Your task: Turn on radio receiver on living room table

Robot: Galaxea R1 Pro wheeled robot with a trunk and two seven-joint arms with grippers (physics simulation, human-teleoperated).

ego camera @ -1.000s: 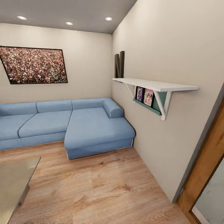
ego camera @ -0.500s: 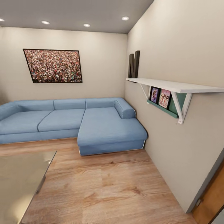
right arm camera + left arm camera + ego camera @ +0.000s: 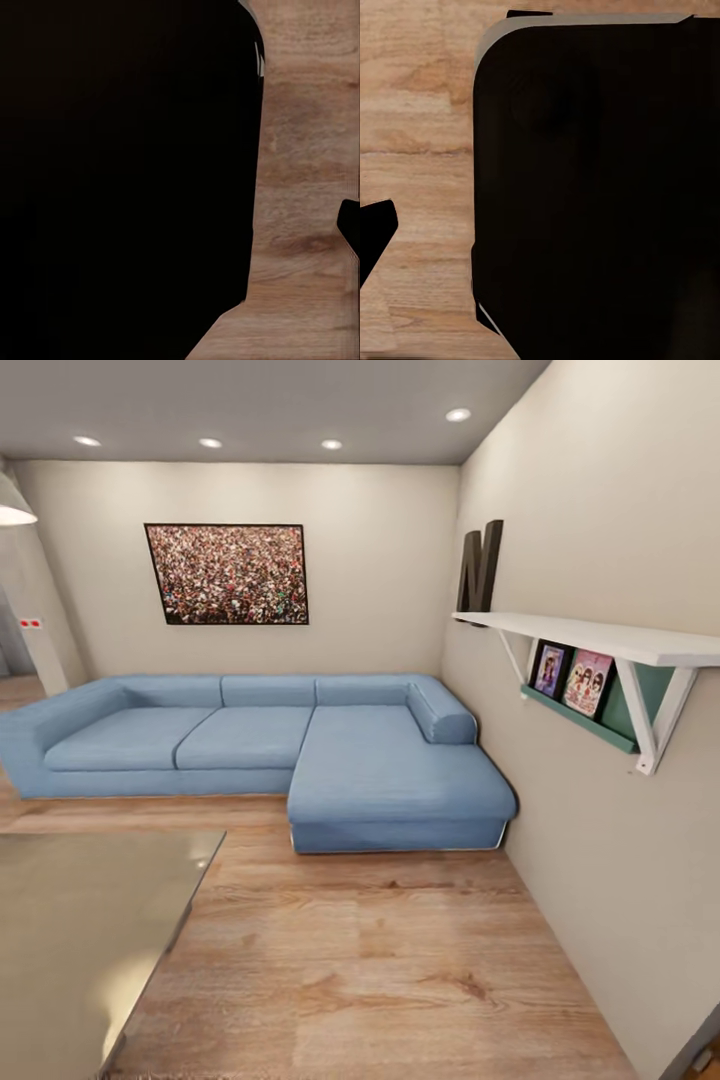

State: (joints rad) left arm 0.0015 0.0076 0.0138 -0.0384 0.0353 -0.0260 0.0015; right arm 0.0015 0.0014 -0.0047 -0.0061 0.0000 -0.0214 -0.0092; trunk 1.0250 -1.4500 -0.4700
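The living room lies ahead in the head view, with a light wood plank floor [image 3: 380, 970], beige walls, a blue L-shaped sofa [image 3: 380, 760] and a framed crowd picture [image 3: 228, 574]. A corner of the low table [image 3: 90, 920], glossy grey-taupe, reaches in at the lower left, and the part I see is bare. The radio receiver is out of view. In the left wrist view a dark fingertip [image 3: 375, 232] pokes in at the edge over the floor beside a large black body [image 3: 585, 187]. The right wrist view has a dark fingertip [image 3: 351, 225] beside a black body [image 3: 127, 165].
A white wall shelf [image 3: 590, 635] juts from the right wall at head height, with small framed photos [image 3: 570, 678] under it and a dark letter N [image 3: 480, 565] on top. A lamp shade [image 3: 12, 505] hangs at the far left. Open floor runs between table, sofa and right wall.
The whole picture has slid to the right, so the camera has turned left. More of the table and the sofa's left end have come in; the wooden door frame at the right has gone.
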